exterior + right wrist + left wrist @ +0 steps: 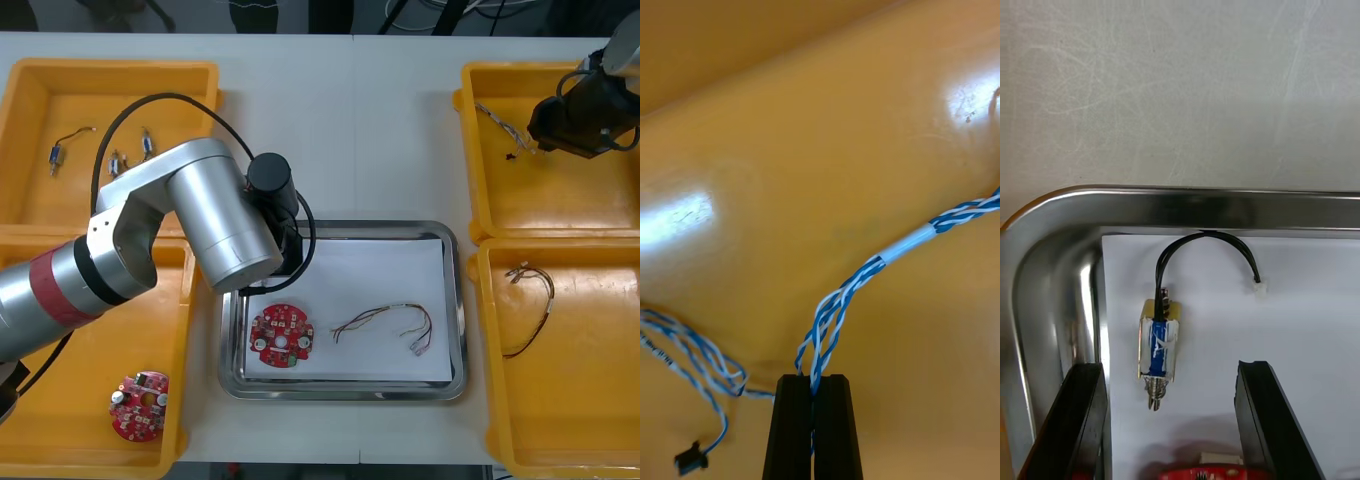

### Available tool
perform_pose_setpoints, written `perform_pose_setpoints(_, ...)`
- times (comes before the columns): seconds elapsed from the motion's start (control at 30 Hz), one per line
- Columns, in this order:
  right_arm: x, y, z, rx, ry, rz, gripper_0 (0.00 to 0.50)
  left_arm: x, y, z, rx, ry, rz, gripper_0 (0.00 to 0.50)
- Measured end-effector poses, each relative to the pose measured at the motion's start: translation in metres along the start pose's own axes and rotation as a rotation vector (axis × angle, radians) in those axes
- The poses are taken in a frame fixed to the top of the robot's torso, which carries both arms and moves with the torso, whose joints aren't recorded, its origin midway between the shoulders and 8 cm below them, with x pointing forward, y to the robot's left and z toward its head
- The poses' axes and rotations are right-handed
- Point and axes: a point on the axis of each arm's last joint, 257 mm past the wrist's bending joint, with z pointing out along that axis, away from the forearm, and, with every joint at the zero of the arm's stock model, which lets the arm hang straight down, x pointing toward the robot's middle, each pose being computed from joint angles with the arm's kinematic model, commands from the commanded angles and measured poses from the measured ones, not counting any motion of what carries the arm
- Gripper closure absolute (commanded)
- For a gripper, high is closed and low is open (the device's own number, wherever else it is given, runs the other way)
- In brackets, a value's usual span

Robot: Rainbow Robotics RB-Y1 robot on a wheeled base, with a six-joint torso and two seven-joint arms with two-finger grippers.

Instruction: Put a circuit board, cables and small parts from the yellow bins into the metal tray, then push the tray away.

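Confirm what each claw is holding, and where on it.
Right claw: shut on the twisted blue and white cable, gripped along its doubled wires, away from the connector. Left claw: open, holding nothing; a small metal part lies between its fingers.

Yellow bins [120, 70], red circuit boards [281, 337], blue-and-white twisted cable [865, 274]

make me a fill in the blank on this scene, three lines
1. The right gripper is ____ on the blue and white cable.
2. The left gripper stands ____ over a small metal part lying in the metal tray.
3. In the front view, the circuit board in the tray lies to the ____ of the red and yellow cable.
Missing words: shut; open; left.
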Motion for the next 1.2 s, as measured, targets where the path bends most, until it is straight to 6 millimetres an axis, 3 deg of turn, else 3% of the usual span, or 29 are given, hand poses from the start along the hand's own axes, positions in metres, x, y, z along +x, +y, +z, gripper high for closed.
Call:
perform_pose_setpoints(0.37, 0.000, -0.004, -0.018, -0.044, 0.039, 0.016, 0.500, -0.015, 0.011, -0.035, 0.023, 0.045, -0.087, 0.000)
perform_pose_setpoints(0.7, 0.016, -0.027, -0.029, -0.010, 0.064, -0.080, 0.500, -0.040, 0.055, -0.068, 0.021, 0.102, -0.199, 0.000)
perform_pose_setpoints(0.9, 0.030, -0.033, -0.031, 0.001, 0.114, -0.087, 0.500, -0.057, 0.083, -0.088, 0.014, 0.105, -0.155, 0.000)
perform_pose_setpoints(1.2, 0.035, -0.031, -0.037, 0.004, 0.128, -0.107, 0.500, -0.084, 0.126, -0.086, 0.014, 0.150, -0.130, 0.000)
